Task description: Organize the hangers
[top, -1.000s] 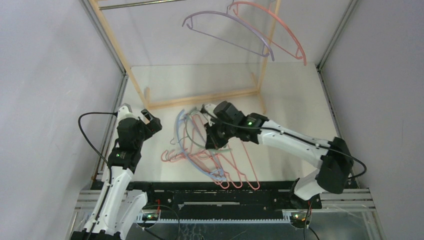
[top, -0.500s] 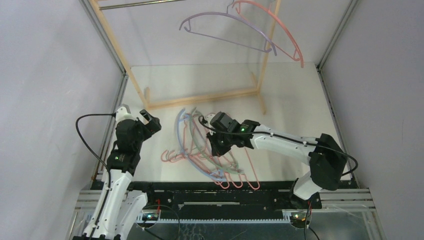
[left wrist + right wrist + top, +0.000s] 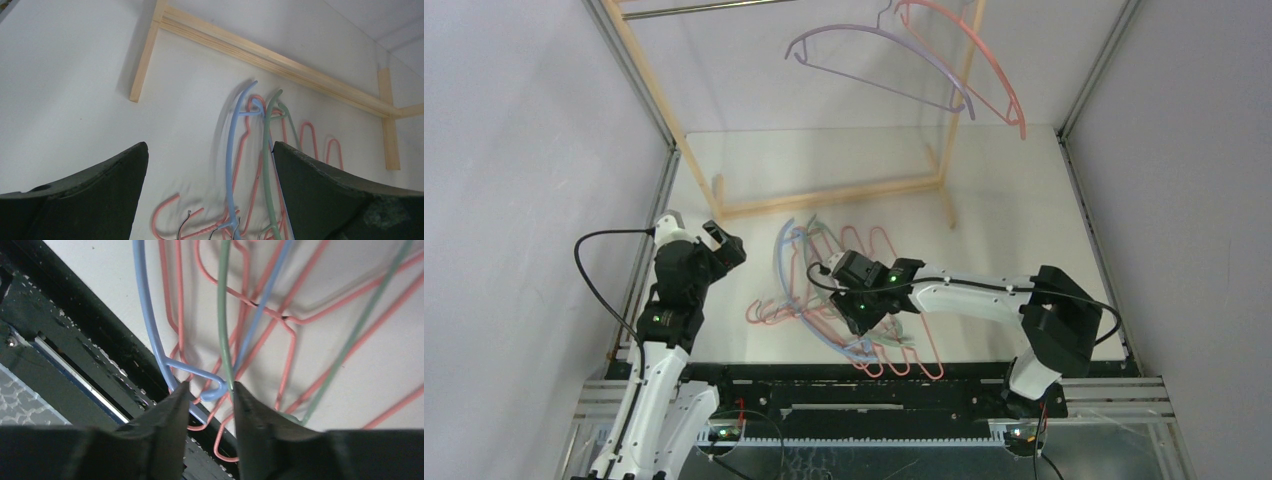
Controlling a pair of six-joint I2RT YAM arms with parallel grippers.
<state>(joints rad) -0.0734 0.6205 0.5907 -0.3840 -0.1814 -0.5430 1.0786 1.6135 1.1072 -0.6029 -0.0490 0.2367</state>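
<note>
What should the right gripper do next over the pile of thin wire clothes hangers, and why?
Probably close the right gripper gently. In the right wrist view its jaws stand slightly apart, with the curled bend of the light blue wire hanger between them. The green wire hanger crosses at the same spot, so it may get pinched too.

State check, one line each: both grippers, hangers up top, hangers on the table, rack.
left gripper: open, nothing between the jaws.
right gripper: jaws partly open, straddling the blue hanger's bend.
lavender hanger: hanging up by the rack, hook out of frame.
salmon hanger: hanging beside it.
hanger pile: tangled, lying flat on the table.
wooden rack: upright.
</note>
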